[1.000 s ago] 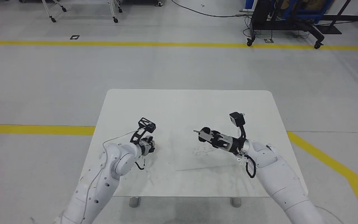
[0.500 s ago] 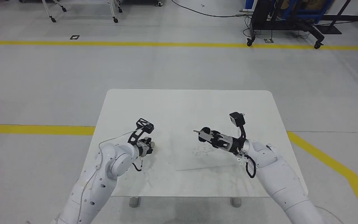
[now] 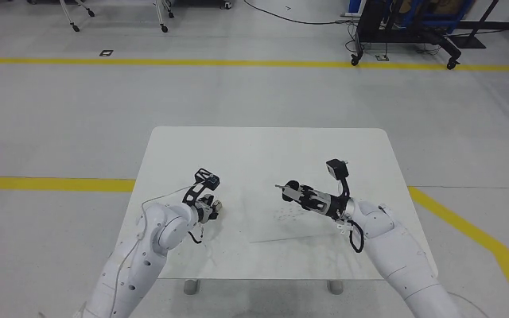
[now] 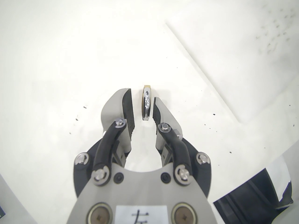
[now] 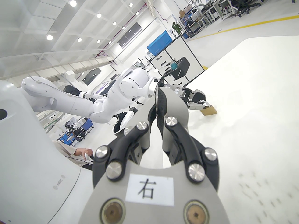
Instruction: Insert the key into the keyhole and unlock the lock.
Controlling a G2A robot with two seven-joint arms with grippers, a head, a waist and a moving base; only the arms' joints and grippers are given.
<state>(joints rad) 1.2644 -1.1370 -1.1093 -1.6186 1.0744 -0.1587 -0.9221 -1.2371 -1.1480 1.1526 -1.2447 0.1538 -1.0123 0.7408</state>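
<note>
Bare counter is seen between the lock and the key gripped by the right end effector, well apart; the shackle is flanked by the left end effector.

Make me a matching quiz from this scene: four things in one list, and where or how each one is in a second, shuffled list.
Things:
1. brass-coloured padlock body
2. silver curved shackle
3. right gripper
4. thin metal key

Places and states:
A. pokes out from the right gripper's tip
B. between the open fingers of the left gripper
C. rests on the white table
D. shut

Pairs: 1-C, 2-B, 3-D, 4-A.
</note>
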